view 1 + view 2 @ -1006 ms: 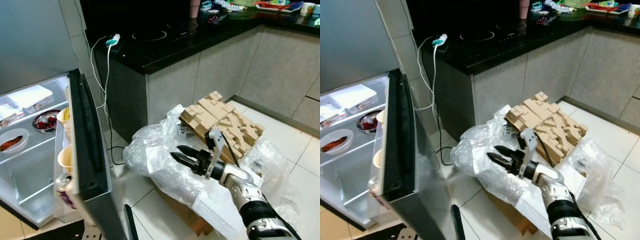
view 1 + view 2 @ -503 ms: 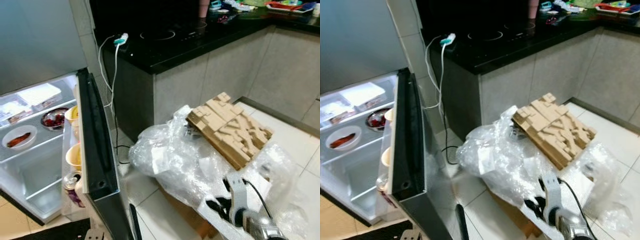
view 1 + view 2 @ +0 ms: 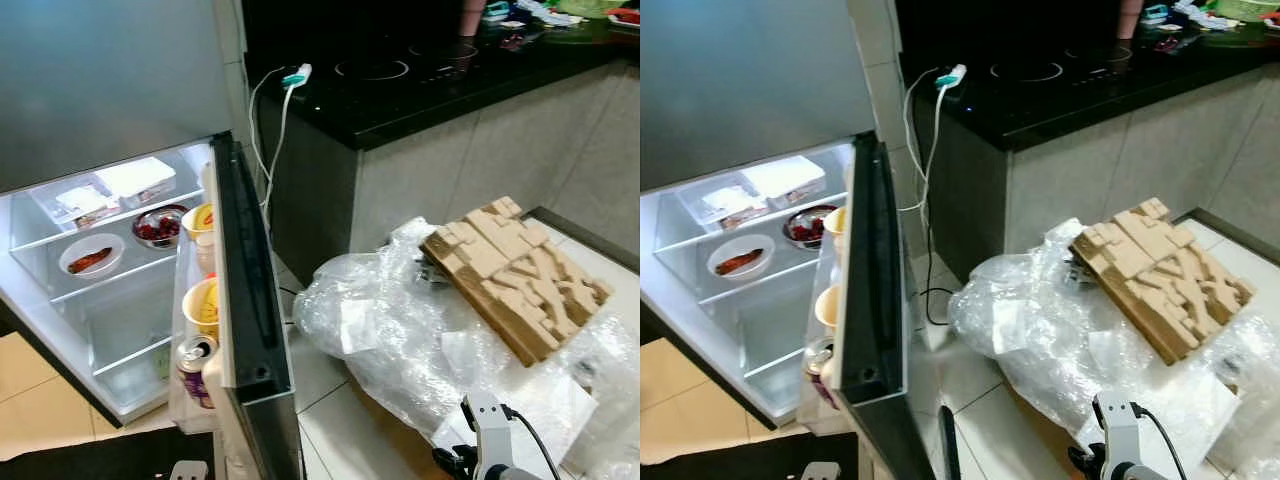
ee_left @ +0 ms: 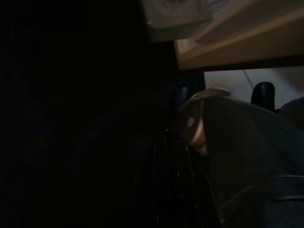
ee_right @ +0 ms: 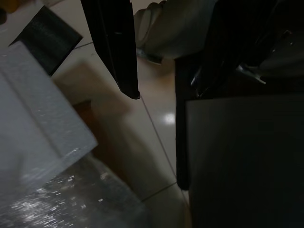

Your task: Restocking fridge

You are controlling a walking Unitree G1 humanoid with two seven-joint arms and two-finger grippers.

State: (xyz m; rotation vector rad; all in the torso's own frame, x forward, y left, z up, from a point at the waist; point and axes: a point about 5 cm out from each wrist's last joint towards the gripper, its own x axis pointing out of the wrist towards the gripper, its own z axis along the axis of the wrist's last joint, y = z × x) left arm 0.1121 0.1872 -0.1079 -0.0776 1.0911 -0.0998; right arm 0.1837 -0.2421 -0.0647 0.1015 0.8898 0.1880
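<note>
The fridge [image 3: 120,300] stands open on the left, lit, its door [image 3: 245,300] rack holding cups and a can [image 3: 193,357]. The right gripper [image 5: 156,71] hangs low over floor tiles, fingers apart. Bubble wrap [image 3: 400,330] and cardboard [image 3: 515,275] lie beside the counter [image 3: 420,90].

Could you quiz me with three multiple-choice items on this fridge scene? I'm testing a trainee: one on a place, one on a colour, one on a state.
1. Where is the can?
A. In the door's rack
B. On the counter
C. On the bubble wrap

2. What colour is the counter?
A. White
B. Black
C. Wood brown

3. How is the fridge door?
A. Shut
B. Open
C. Taken off

Answers: 1 A, the can stands in the door in front of the yellow cups. 2 B, the top is glossy black. 3 B, the door swings out and the lit shelves show.
</note>
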